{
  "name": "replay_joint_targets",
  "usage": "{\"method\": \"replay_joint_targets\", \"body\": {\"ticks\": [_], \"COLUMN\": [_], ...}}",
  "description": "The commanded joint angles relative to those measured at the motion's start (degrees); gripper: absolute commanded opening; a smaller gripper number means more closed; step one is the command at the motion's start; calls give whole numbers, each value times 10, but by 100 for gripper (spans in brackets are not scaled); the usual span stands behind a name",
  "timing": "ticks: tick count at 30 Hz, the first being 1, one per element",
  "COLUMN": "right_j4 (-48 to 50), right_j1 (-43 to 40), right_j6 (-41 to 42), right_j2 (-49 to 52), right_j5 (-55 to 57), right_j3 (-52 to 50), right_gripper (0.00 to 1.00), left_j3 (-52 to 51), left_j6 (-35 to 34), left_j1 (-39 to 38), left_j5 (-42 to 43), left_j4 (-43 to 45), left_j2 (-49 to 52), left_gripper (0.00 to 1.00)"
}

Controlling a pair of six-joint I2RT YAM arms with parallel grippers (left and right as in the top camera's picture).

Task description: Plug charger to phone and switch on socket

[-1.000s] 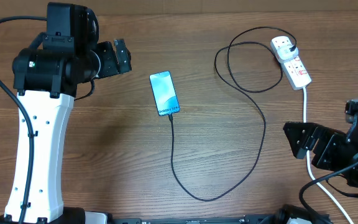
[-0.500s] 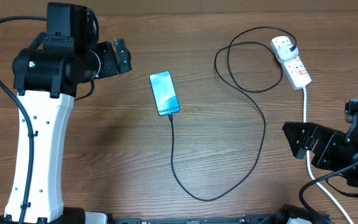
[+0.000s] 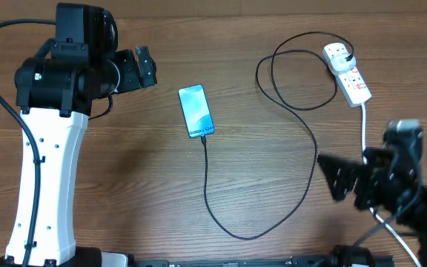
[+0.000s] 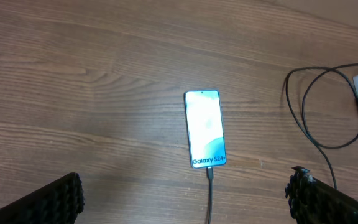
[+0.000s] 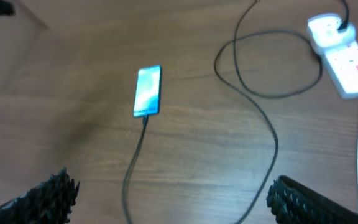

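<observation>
The phone (image 3: pixel 196 111) lies flat mid-table, its light blue screen facing up. The thin black charger (image 3: pixel 313 159) cable meets the phone's near end, curves right and loops up to its black plug (image 3: pixel 348 56) in the white socket (image 3: pixel 351 74) at far right. My left gripper (image 3: pixel 145 68) hovers open, left of the phone and clear of it. In the left wrist view the phone (image 4: pixel 205 127) sits ahead between the wide fingers (image 4: pixel 55 200). My right gripper (image 3: pixel 332 178) is open, near the cable's right side and below the socket. The right wrist view is blurred: phone (image 5: pixel 148 91), socket (image 5: pixel 342 61).
The socket's thick white cord (image 3: pixel 365 126) runs down the right side past my right arm toward the table's front edge. The left arm's white body (image 3: pixel 43 178) stands over the left part of the table. The rest is bare wood.
My right arm has swung left and inward over the table, bringing its gripper closer to the cable. The left arm, phone, cable and socket have not moved.
</observation>
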Motion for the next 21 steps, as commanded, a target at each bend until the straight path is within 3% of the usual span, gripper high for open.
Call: {"method": "replay_joint_targets", "body": {"ticks": [1, 12, 21], "right_j4": [50, 291, 436], "right_j1": [6, 56, 66], "right_j6": [-19, -19, -19], "right_j2": [-89, -279, -375], "right_j5": [2, 20, 17], "right_j3": [-95, -334, -492], "right_gripper": [100, 100, 100], "left_j3": [-1, -1, -1], "left_j6": [11, 11, 11], "left_j1": [3, 3, 3], "left_j5": [-2, -2, -2], "left_j4": [2, 2, 2], "left_j2": [2, 2, 2], "left_gripper": [100, 100, 100]}}
